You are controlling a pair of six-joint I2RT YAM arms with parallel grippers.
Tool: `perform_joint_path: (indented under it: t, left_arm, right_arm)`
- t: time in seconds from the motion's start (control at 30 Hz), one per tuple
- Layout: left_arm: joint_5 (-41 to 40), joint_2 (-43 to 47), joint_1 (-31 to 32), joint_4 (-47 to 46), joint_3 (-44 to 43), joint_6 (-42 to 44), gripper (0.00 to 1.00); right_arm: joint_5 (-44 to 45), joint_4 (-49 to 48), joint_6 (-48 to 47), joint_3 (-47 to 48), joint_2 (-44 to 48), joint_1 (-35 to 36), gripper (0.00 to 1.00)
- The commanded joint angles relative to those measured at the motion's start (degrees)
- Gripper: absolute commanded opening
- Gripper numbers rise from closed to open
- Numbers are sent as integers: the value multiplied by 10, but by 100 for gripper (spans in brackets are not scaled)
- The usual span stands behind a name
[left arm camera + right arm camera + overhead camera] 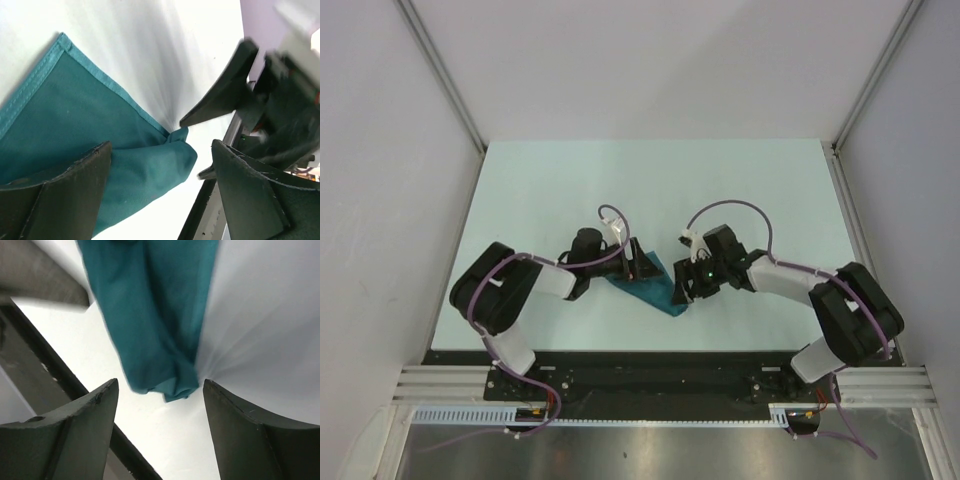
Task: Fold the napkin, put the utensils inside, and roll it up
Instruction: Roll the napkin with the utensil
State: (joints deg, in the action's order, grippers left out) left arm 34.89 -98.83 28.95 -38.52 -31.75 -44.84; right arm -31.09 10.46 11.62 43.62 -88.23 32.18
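top view: the napkin [655,292] lies as a narrow bundle on the tabletop [570,180] between the left pincer [633,262] and right pincer [684,285]; no spoon shows. left wrist: pincer spread wide, grasping nothing, bundle end between its fingers. right wrist: likewise released, cloth untouched. rolling looks unfinished; next, probably close the right pincer on the napkin's end again.

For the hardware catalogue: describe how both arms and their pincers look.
The left arm and right arm have white links between bulky black joints. A thin purple cable loops along each. A small green light glows near the right wrist. The left pincer and right pincer each have two dark, broad, wedge-shaped fingers with scuffed edges.
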Motion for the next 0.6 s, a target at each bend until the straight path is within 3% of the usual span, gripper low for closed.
perform_joint_path:
  t: [0.0, 0.17, 0.27, 0.57]
  left_arm:
    - [-17, -65, -16, 92, 17, 21, 89]
    - [2, -85, -34, 107, 5, 24, 89]
    - [3, -85, -40, 136, -7, 37, 89]
    - [13, -95, -46, 152, -16, 44, 89]
  right_arm:
    - [151, -90, -23, -41, 96, 95, 74]
    - [353, -115, -90, -63, 137, 191, 74]
    - [429, -120, -151, -60, 126, 260, 74]
    - [521, -138, -240, -33, 5, 347, 74]
